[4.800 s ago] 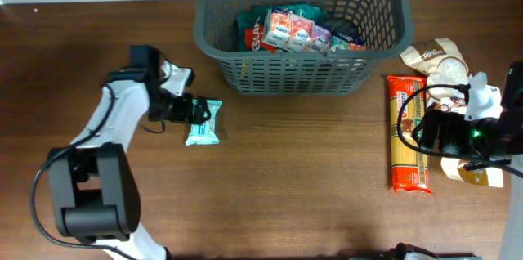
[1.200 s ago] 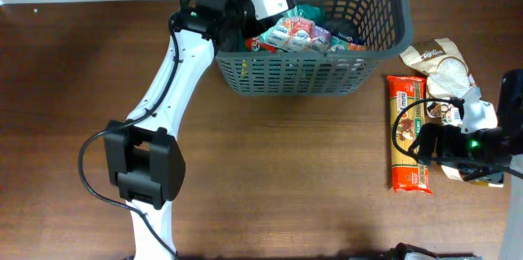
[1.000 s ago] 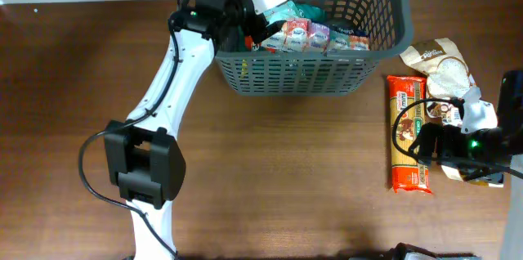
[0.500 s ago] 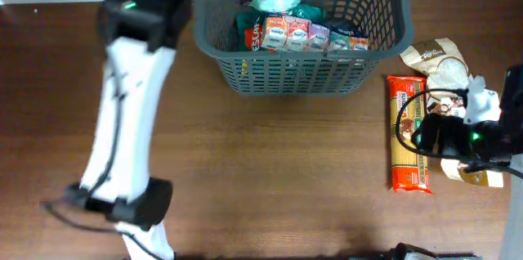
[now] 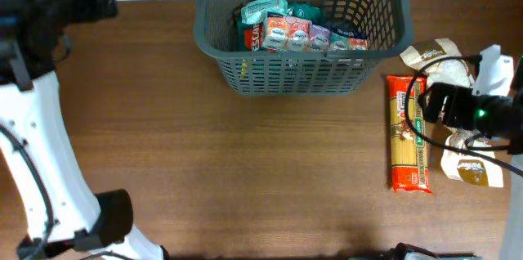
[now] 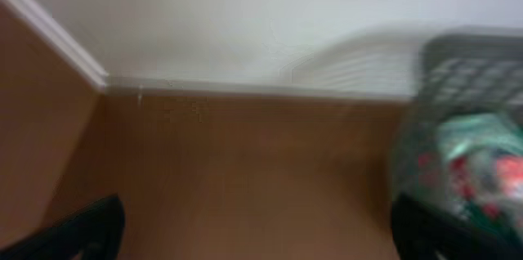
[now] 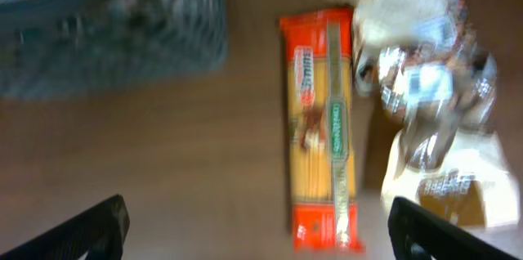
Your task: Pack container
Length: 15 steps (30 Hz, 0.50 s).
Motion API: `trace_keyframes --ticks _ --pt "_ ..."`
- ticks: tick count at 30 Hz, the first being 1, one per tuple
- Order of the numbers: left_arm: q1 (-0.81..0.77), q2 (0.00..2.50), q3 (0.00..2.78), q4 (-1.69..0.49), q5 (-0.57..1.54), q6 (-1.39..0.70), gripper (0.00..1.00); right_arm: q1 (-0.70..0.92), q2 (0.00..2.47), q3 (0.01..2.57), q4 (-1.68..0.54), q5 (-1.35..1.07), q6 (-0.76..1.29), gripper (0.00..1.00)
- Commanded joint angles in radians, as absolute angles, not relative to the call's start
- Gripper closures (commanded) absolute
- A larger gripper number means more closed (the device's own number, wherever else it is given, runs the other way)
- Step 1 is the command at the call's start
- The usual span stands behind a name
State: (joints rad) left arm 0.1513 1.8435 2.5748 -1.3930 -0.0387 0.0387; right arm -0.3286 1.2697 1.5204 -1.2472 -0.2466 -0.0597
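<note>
Brown wooden table (image 5: 245,170) filled the scene, and the dark grey basket (image 5: 298,80) stood at its far edge, grocery packets (image 5: 302,33) heaped inside. The left gripper (image 6: 260,231) hung well off to the basket's left, fingers spread wide with nothing between them. The right gripper (image 7: 260,231) hovered to the basket's right, over an orange pasta packet (image 5: 407,133) and some pale bags (image 5: 445,60), its fingers spread wide too and holding nothing. The pasta packet lay flat, just right of the basket's near corner.
</note>
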Motion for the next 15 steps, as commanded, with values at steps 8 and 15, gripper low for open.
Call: trace_keyframes --ticks 8,15 --pt "0.292 1.937 2.498 -1.521 -0.049 -0.011 0.01 -0.336 1.370 1.536 -1.145 0.097 -0.025 0.01" --pt "0.299 1.979 2.483 -1.527 -0.049 -0.011 0.01 -0.339 1.443 1.536 -1.193 0.186 -0.051 0.01"
